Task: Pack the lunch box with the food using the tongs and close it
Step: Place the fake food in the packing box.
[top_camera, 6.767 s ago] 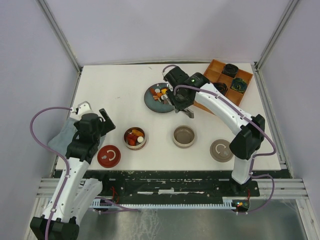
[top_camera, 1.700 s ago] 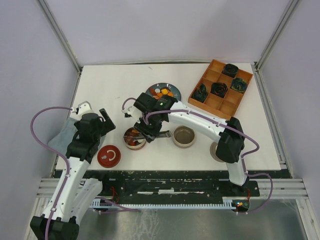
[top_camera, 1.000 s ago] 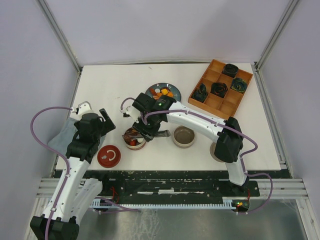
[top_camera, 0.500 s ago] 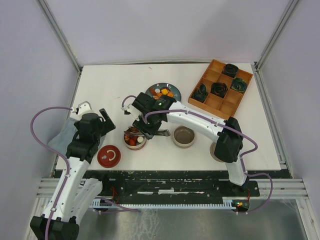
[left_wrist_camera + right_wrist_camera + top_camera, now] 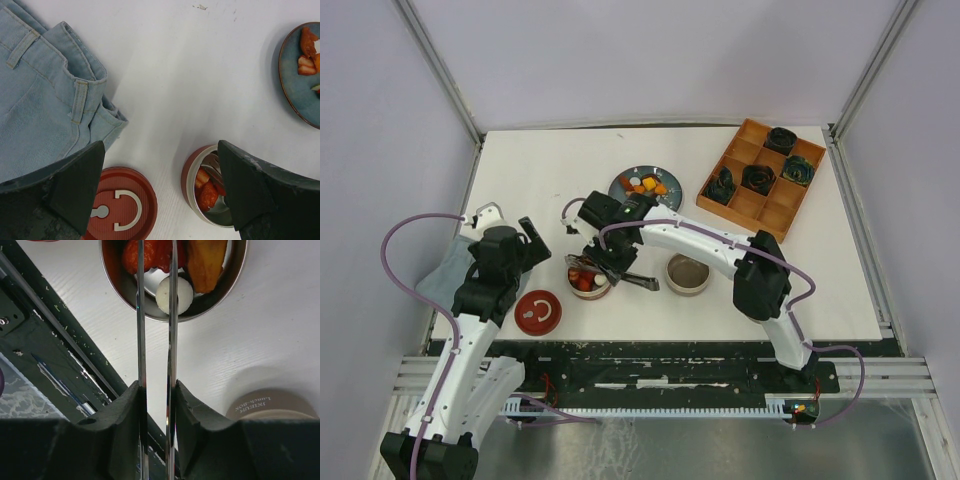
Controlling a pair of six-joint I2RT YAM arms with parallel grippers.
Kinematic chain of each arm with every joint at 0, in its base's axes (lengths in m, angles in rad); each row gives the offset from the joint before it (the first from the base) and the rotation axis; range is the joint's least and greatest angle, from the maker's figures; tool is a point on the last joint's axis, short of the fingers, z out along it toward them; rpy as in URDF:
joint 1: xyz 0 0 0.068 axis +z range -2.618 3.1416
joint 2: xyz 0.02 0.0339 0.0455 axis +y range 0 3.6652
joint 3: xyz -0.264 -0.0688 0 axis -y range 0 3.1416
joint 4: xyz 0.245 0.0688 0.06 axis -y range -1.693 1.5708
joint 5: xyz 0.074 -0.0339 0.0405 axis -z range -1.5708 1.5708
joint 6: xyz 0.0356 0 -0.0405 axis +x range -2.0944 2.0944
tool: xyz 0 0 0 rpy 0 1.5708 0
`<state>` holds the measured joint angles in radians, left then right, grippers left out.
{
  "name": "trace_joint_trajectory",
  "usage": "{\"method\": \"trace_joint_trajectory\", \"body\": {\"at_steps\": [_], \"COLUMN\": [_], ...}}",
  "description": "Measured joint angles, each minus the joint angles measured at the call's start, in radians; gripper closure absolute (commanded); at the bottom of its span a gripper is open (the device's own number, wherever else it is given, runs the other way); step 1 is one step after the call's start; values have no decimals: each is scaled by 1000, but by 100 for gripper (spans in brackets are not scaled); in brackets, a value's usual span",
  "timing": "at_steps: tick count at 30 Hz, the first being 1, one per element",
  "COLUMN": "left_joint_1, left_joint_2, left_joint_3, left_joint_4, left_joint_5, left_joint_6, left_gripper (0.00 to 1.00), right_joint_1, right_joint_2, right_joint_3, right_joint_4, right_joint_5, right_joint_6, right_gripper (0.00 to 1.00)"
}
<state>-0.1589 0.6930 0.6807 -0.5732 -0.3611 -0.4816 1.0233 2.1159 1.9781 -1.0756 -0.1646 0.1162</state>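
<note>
As seen overhead: white table, grey walls
Right wrist alone: right gripper pinching tongs over lunch box
Left gripper: wide

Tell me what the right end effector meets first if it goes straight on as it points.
The right end effector points the tongs into the open lunch box; their tips would likely meet the food inside first, though depth is unclear.
</note>
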Motion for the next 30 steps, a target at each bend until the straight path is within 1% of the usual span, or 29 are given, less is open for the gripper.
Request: {"method": "trace_joint_trajectory", "body": {"at_steps": [9,23,30], "left_joint_1": [0,0,0], "left_joint_2": [0,1,1], "left_joint_3": [0,0,0], "left_joint_4": [0,0,0], "left_joint_5": [0,1,2], "left_joint_6": [0,0,0], "left_gripper": [0,0,0], "right_joint_1": [0,0,0], "right_joint_2": [4,1,-61], "right_joint_3": [9,9,-37], "right_joint_4": [-64,-176,-208], "right_joint_5": [-103,-90,-89], "right_joint_6": [6,-7,-28], "right_gripper": [64,63,62]}}
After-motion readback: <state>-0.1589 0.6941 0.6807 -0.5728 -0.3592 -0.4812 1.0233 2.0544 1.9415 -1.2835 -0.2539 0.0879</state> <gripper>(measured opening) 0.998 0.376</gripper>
